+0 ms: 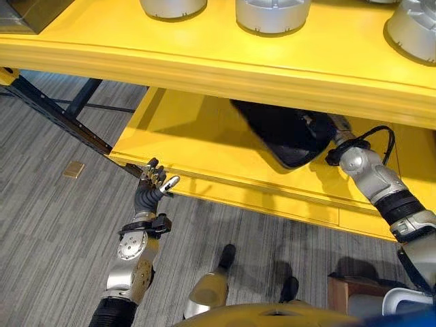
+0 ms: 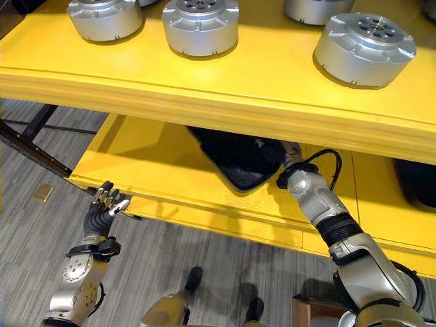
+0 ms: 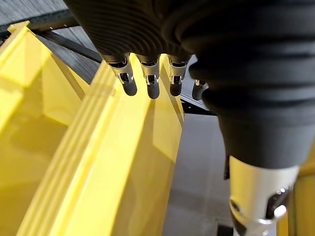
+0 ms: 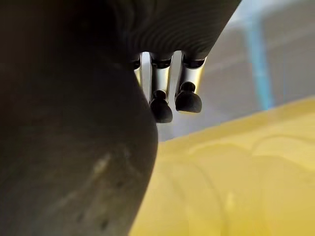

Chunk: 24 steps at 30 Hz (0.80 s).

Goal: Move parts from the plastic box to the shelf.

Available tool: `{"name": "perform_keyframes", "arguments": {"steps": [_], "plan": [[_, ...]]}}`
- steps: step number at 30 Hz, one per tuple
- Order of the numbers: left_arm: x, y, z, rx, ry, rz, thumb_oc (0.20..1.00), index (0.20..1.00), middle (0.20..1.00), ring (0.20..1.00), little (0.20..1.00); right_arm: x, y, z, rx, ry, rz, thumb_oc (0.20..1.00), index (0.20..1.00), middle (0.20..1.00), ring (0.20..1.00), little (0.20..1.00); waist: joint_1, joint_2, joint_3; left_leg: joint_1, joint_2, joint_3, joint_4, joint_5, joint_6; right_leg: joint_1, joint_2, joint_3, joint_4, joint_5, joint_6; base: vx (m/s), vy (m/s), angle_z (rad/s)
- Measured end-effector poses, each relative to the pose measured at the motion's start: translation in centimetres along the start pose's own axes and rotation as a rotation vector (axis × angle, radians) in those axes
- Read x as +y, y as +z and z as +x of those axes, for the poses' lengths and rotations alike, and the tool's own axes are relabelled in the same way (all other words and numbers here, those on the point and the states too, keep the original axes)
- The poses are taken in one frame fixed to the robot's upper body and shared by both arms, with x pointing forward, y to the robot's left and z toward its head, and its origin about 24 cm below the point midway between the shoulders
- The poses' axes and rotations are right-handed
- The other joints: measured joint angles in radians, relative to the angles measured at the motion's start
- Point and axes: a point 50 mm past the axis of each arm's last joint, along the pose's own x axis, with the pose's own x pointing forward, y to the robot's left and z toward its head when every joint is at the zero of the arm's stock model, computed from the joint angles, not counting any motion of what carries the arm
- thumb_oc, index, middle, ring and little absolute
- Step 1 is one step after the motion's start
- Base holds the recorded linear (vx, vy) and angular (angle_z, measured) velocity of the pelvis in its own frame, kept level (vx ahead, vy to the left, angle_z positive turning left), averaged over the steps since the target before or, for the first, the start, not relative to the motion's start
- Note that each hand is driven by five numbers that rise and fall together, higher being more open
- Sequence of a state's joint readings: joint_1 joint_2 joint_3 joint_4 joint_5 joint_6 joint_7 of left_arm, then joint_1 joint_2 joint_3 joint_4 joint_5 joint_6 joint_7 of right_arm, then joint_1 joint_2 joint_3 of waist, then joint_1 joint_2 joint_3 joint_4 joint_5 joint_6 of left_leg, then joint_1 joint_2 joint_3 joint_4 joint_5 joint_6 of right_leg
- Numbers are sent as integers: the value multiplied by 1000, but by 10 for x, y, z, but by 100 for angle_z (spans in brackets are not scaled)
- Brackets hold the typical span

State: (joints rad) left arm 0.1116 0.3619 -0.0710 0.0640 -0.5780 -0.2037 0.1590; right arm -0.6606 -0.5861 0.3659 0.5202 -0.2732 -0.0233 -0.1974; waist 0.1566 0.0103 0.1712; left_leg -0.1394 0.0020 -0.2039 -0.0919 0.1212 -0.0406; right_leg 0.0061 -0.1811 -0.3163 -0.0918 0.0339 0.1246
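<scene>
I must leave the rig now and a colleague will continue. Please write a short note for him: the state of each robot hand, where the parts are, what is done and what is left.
Left robot hand: open, holds nothing, beside the front edge of the lower shelf board.
Right robot hand: reached in over the lower board, under the upper shelf board; fingers are closed, gripping the black bin.
Done: at least five silver round parts stand on the upper board.
Left: how many parts wait in the box cannot be told; check it, then continue.
</scene>
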Motion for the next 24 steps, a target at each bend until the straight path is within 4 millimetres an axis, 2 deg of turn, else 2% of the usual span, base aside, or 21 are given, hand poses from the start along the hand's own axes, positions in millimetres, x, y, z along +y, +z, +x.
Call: {"name": "perform_keyframes", "arguments": {"steps": [2,4,5,6,7,8,9,11,12,14,16,19,21,24], "plan": [[-3,-3,2,10,-9,-1,1000,1000,1000,1000,1000,3,-6,0,58,-46,128,200,200,200,200,200,-9,3,2,0,0,6,0,0,0,-4,-1,5,0,1,0,-36,28,-6],[-8,-6,1,25,-30,1,1000,1000,1000,1000,1000,-3,-26,0,174,-115,216,200,200,200,200,200,-6,-1,5,-8,1,13,0,-1,0,-16,0,15,1,2,0,-254,30,-15],[-10,-7,1,28,-40,3,1000,1000,1000,1000,1000,-7,-30,0,197,-156,253,200,200,200,200,200,2,-2,8,-27,4,28,12,-1,0,-49,-1,32,20,1,-2,-381,29,-31],[-12,-6,2,26,-49,6,1000,1000,1000,1000,1000,-14,-28,5,202,-197,284,200,200,200,200,200,0,-1,21,-63,4,37,44,-2,-2,-94,-3,47,62,-8,-4,-230,14,-27],[-20,-1,10,6,-80,12,1000,1000,1000,1000,1000,-30,-23,12,196,-271,328,200,200,200,200,200,-7,0,67,-137,-5,54,128,-8,-9,-170,-18,56,151,-37,-8,-177,21,-11],[-29,5,20,-16,-113,17,1000,1000,1000,1000,1000,-47,-21,18,197,-341,369,200,200,200,200,200,-10,5,118,-196,-15,60,208,-23,-3,-225,-33,56,233,-66,-17,-129,38,4],[-37,7,27,-24,-129,14,1000,1000,1000,1000,1000,-54,-23,18,216,-379,395,200,200,200,200,200,-11,19,145,-212,-12,60,241,-54,3,-244,-26,56,276,-82,-19,-153,51,6],[-39,11,30,-38,-133,12,1000,1000,1000,1000,1000,-52,-23,18,228,-385,427,200,200,200,200,200,-22,11,158,-239,-15,62,274,-70,2,-288,-34,59,345,-110,-21,-76,42,7],[-42,17,35,-60,-143,9,1000,1000,1000,1000,1000,-57,-22,18,222,-417,467,200,200,200,200,200,-30,5,193,-282,-22,60,367,-114,3,-332,-58,62,451,-161,-27,-78,32,12],[-45,18,36,-61,-147,-13,1000,1000,1000,1000,1000,-56,-20,18,228,-445,524,200,200,200,200,200,-38,3,216,-320,-30,63,439,-146,4,-367,-67,72,521,-194,-30,-83,20,6],[-43,15,35,-50,-132,-14,1000,1000,1000,1000,1000,-56,-12,15,204,-511,655,200,200,200,200,200,-47,3,226,-377,-36,62,527,-191,14,-422,-81,90,606,-235,-36,-59,-7,0],[-46,16,36,-53,-122,-22,1000,1000,1000,1000,1000,-53,3,15,150,-532,722,200,200,200,200,200,-53,3,226,-437,-37,66,589,-205,14,-482,-84,106,662,-248,-43,-72,-1,-5],[-52,19,38,-68,-132,-22,1000,1000,1000,1000,1000,-59,10,19,125,-554,723,200,200,200,200,200,-53,0,227,-510,-38,74,665,-230,13,-559,-87,123,737,-271,-45,-54,-5,-9],[-59,24,43,-84,-147,-24,1000,1000,1000,1000,1000,-62,12,21,124,-567,727,200,200,200,200,200,-55,-4,229,-550,-39,77,691,-234,15,-607,-90,136,770,-273,-48,-48,-10,-4]]}}
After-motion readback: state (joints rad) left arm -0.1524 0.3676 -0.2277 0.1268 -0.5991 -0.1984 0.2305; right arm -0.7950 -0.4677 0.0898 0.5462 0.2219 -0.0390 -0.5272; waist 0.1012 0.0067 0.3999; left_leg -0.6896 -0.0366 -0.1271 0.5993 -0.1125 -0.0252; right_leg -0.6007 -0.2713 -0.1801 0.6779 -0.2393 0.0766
